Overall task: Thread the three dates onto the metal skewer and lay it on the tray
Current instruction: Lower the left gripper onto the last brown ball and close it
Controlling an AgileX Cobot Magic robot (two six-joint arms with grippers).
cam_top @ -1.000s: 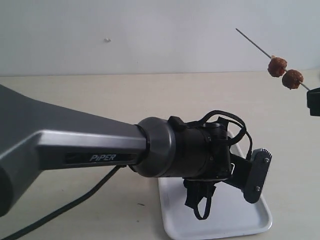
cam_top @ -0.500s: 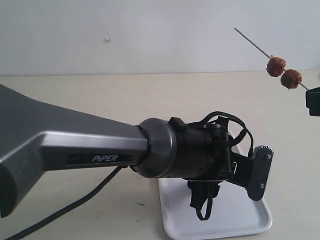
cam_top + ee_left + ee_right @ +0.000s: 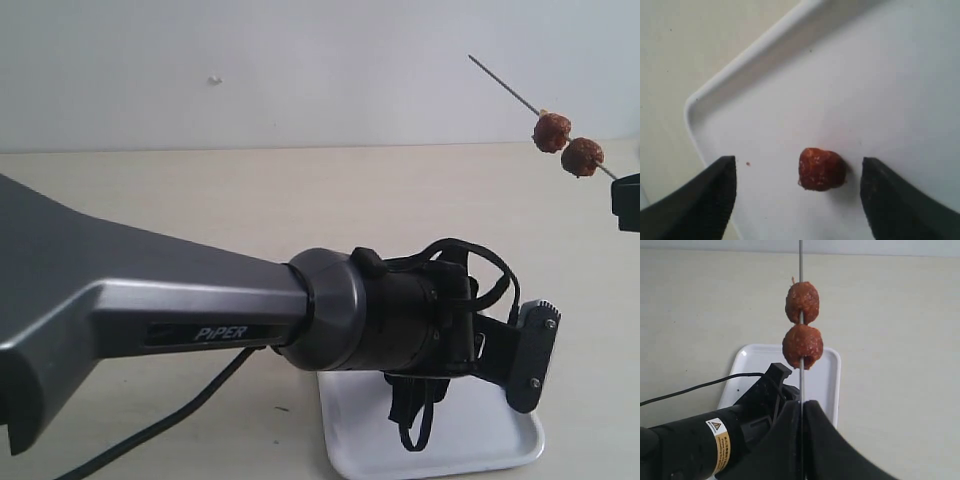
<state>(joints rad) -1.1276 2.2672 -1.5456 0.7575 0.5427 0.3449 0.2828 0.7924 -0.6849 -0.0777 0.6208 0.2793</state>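
Pale beige tabletop (image 3: 300, 200) meets seemingly plain white wall (image 3: 300, 70).

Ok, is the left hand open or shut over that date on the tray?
Open: the left hand has its fingers wide apart, one each side of the date, neither touching it.

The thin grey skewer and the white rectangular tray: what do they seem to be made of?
The thin grey skewer looks like bare metal: it is very slim, perfectly straight and has a dull sheen. The white rectangular tray is probably plastic or melamine, though enamel is possible: the surface is smooth and slightly glossy, with a moulded, rounded rim.
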